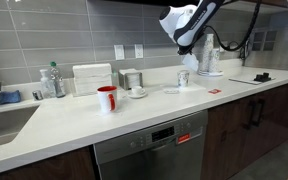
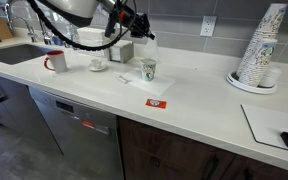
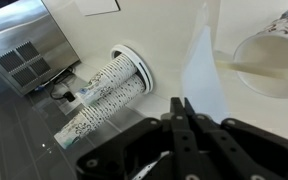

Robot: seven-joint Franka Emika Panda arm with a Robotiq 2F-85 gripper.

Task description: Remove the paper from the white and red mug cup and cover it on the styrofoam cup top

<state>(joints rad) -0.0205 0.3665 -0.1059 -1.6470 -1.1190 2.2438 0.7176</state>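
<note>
The red and white mug (image 2: pixel 56 62) is standing toward the left end of the desk (image 2: pixel 204 95), away from its back edge. To its right, the pincer (image 3: pixel 181 106) is hanging over the desk's middle, jaws pressed together and pinching a white paper (image 3: pixel 200 65) that is dangling close over the styrofoam cup (image 2: pixel 149 68). A red card (image 2: pixel 157 102) is lying near the front edge, and a stack of cups (image 2: pixel 259 48) is standing toward the back right corner.

Arches the arm (image 1: pixel 187 18) in from above. Tips the wrist downward, hangs the gripper (image 2: pixel 144 36) in mid-air. Presses both fingers (image 3: pixel 173 120) flat together, no gap showing in the wrist view, nipping the paper (image 3: pixel 199 65) at the tips.
</note>
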